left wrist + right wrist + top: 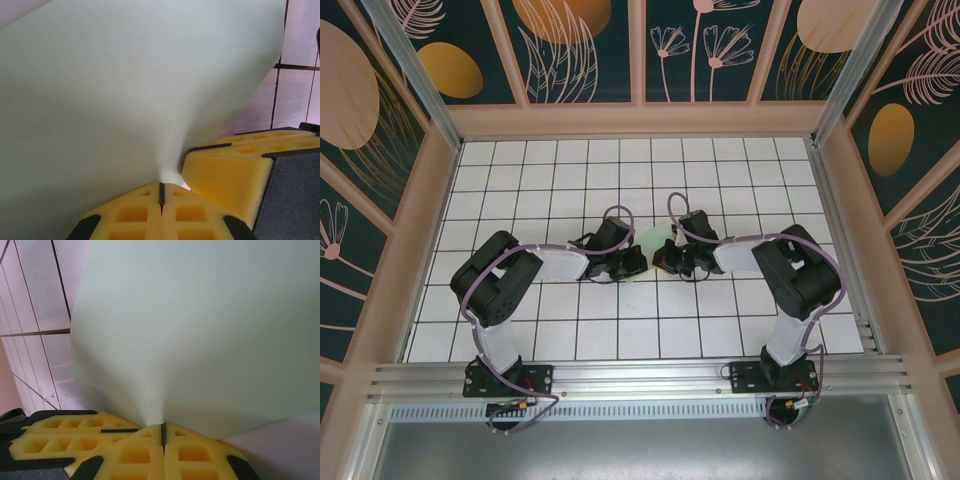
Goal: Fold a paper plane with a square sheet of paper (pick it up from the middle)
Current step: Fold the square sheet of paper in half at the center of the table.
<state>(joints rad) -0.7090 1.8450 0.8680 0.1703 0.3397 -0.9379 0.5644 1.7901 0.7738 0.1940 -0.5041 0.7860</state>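
Where they meet, left end effector (pixel 161 191) and right end effector (pixel 163 430) each clamp the paper (pixel 125 90) (pale green).

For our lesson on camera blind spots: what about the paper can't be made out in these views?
- Top view: the left claw and right claw cover most of the paper, so its shape is unclear.
- Left wrist: the paper, pinched in the left claw, runs off the frame and is too close to show folds.
- Right wrist: likewise, in the right claw.
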